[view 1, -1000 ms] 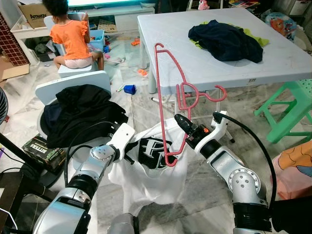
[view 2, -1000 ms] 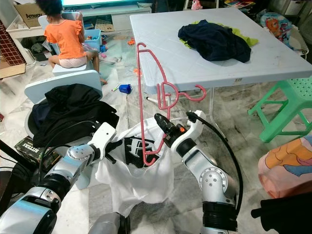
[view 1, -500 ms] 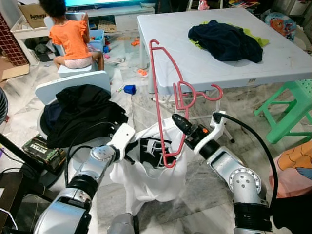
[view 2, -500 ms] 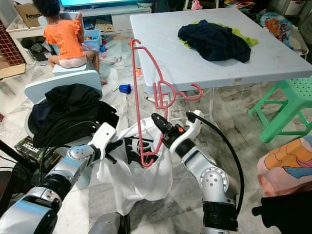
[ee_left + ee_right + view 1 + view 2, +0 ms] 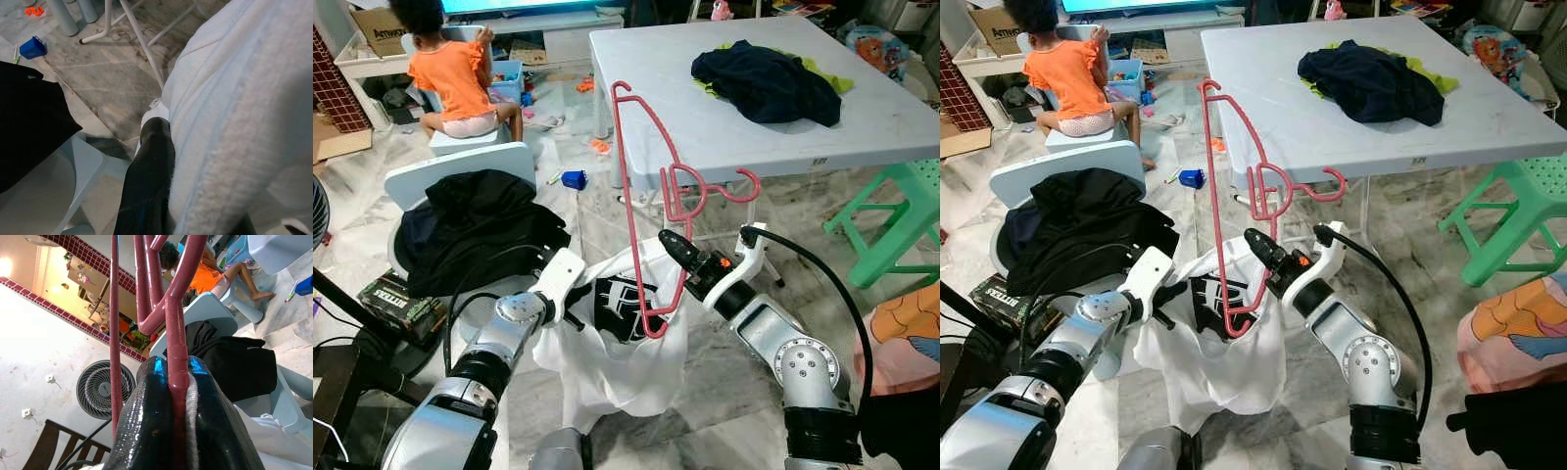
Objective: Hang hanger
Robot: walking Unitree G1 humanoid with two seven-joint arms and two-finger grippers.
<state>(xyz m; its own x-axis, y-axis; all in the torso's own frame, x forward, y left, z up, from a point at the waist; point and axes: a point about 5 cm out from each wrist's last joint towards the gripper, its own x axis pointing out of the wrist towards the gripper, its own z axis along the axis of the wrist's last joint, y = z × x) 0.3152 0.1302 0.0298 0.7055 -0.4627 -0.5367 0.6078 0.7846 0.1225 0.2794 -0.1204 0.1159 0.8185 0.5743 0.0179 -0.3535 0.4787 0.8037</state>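
**Cluttered living room, robot mid-floor with a hanger and shirt**

Marble floor (image 5: 724, 392) lies bare just ahead of the robot, hemmed by furniture on both sides. Up front, the pink hanger (image 5: 628, 186) stands nearly upright, its hook pointing toward the table's near edge, its lower end hanging in front of the print on a white T-shirt (image 5: 617, 343). The right gripper (image 5: 677, 250) is clamped on the hanger's bar; in the right wrist view both black fingers (image 5: 146, 431) press the pink bar between them, with a bit of white cloth caught there too. The left gripper (image 5: 570, 311) holds up the shirt's left side on open fingers, one finger (image 5: 151, 181) pressed against the thick white fabric.

Just behind the hanger is the pale table (image 5: 705, 117), a dark garment (image 5: 764, 83) heaped on it. A green stool (image 5: 901, 215) sits to the right. To the left, a pale chair (image 5: 450, 171) carries black clothes (image 5: 470, 230). Farther back a child in orange (image 5: 455, 73) sits among scattered toys.
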